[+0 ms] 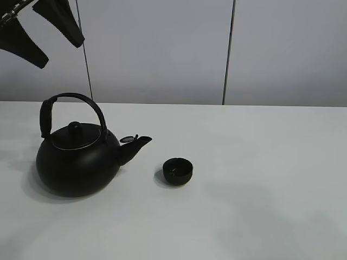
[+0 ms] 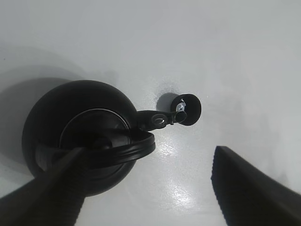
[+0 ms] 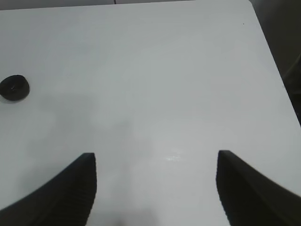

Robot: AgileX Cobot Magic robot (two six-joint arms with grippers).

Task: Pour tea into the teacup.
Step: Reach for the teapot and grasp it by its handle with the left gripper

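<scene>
A small round black teacup [image 1: 178, 171] sits on the white table [image 1: 260, 179], just right of the spout of a big round black kettle [image 1: 78, 160] with an arched handle. My left gripper [image 1: 59, 53] hangs open and empty high above the kettle, at the upper left. In the left wrist view the kettle [image 2: 75, 136] and the teacup [image 2: 188, 109] lie far below the open left gripper [image 2: 149, 150]. My right gripper [image 3: 155, 157] is open and empty over bare table. The teacup [image 3: 14, 88] is far off to one side of it. The right gripper is out of the exterior view.
The kettle's lid [image 1: 76, 135] is on, and a small spout flap [image 1: 129, 139] stands open. A grey panelled wall [image 1: 162, 49] rises behind the table. The table's edge and corner [image 3: 268, 52] show in the right wrist view.
</scene>
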